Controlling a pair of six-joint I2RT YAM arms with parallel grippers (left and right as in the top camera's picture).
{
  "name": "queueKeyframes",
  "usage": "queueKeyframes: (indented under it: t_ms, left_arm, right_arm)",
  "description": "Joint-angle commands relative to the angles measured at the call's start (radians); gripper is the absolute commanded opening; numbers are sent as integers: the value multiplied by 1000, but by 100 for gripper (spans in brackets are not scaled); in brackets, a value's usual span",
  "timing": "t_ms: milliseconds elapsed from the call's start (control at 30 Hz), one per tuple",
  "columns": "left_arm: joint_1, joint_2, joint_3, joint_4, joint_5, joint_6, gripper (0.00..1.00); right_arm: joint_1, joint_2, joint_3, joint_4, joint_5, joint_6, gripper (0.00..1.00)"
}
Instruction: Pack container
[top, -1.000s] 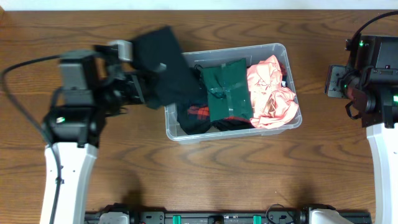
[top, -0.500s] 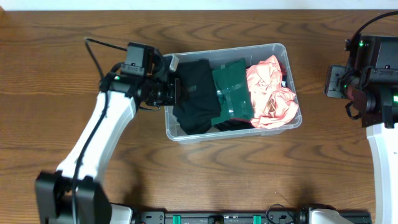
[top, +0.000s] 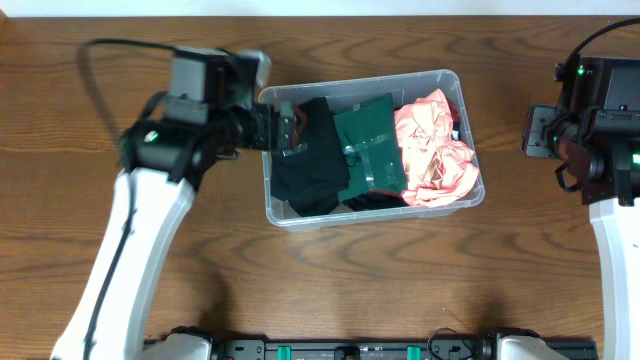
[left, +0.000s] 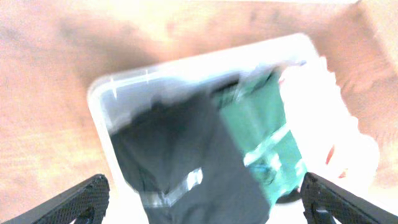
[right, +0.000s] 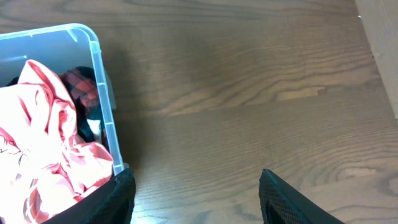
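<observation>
The clear container (top: 370, 214) stands mid-table, filled with clothes. A black garment (top: 312, 168) lies at its left end, a dark green one (top: 368, 145) in the middle and a pink one (top: 436, 150) at the right. My left gripper (top: 290, 128) hovers over the bin's left rim, open and holding nothing. The blurred left wrist view looks down past its wide-apart fingers (left: 81, 200) onto the black garment (left: 186, 162) and the green one (left: 261, 130). My right gripper (right: 198, 202) is open over bare wood, just right of the container's rim (right: 102, 87).
The right arm (top: 590, 130) stands at the table's right edge, apart from the bin. Red-and-black plaid cloth (right: 81, 87) shows under the pink garment (right: 43, 137) at the bin's right end. Brown wood surrounds the bin on all sides.
My left gripper carried the black garment rightward over the bin, then opened and let it go. The garment now lies in the container's left end. The right arm has not moved.
</observation>
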Motion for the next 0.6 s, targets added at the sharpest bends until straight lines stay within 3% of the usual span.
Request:
queueKeyframes:
  t_ms: [0,100,200,567]
  left_arm:
    - [-5,-14,16,13,-46,16,88]
    - [-28,31,8,7,-38,16,40]
    - [-71,113,1,31,-38,17,19]
    - [-183,555,1,58,-39,16,19]
  right_arm:
    - [-5,3,-2,-3,0,-12,62]
    - [-5,3,-2,-3,0,-12,62]
    - [-5,3,-2,-3,0,-12,62]
    - [-5,3,-2,-4,-7,-12,62]
